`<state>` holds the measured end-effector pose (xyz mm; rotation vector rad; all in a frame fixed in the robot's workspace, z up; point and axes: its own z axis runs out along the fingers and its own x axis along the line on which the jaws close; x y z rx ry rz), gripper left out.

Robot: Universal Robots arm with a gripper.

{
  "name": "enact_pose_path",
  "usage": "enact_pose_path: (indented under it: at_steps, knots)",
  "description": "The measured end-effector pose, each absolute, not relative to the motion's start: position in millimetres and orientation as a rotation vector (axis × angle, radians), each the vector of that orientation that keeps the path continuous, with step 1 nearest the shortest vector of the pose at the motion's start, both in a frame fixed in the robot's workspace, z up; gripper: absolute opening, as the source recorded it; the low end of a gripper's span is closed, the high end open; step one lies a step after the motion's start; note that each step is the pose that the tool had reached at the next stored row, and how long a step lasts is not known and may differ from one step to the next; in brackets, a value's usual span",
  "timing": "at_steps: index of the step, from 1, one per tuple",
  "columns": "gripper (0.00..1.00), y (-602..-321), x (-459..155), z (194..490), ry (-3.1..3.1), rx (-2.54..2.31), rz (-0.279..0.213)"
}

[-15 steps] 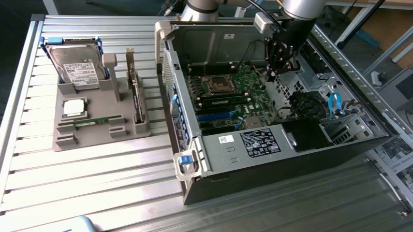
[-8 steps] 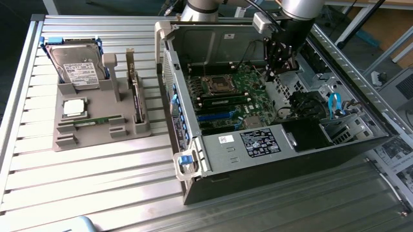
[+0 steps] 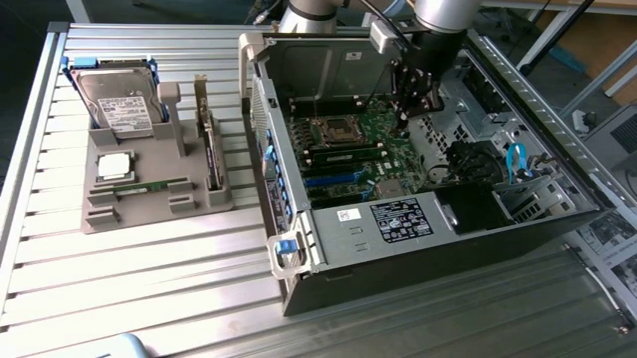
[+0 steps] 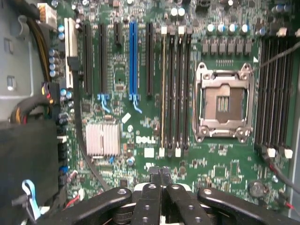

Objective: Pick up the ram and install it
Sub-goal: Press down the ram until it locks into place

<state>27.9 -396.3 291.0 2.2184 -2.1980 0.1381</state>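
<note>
Ribbed aluminium worktop (image 3: 149,261) carries an opened Dell computer case (image 3: 418,246) toward its right edge in the exterior view, and a grey parts holder (image 3: 149,201) near the left edge. The gripper (image 4: 160,174) hangs inside the case over the green motherboard (image 4: 140,122), fingers pressed together, nothing between them. The ram (image 3: 211,149) stands on edge in a slot toward the holder's near end, well apart from the gripper. A hard drive (image 3: 115,104) stands upright at the holder's far end.
</note>
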Motion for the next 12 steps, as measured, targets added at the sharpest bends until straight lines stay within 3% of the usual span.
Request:
enact_pose_path:
  at_steps: [12]
  knots:
    - [0.11,-396.3,11.2,277.3,-2.198,2.218,0.138]
